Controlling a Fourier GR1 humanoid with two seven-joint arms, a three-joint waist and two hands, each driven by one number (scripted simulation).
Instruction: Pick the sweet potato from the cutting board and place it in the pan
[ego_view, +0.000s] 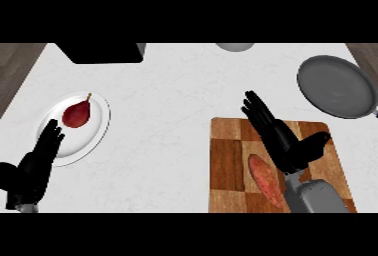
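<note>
Currently, in the head view, we see the sweet potato (266, 181) lying flat on the cutting board (229, 165), in the board's lower middle, long axis running roughly up and down the view. The right robot hand (284, 137) hovers over the board with its fingers straight and close together, holding nothing; its wrist covers the potato's right edge, so we cannot tell whether it touches the potato. The left robot hand (33, 162) rests open at the lower left, fingers up, beside the white plate (100, 132) that carries a red pear (77, 114). The pan (336, 86) sits on the bench (162, 100) at the upper right, apart from the board.

We judge the sweet potato to be stiff, dense and moderately heavy, with a dry skin that should not slip. Its tapered ends offer little contact. We recommend closing the fingers and thumb across the thick middle, square to the long axis, so the load balances during the lift toward the pan.
</note>
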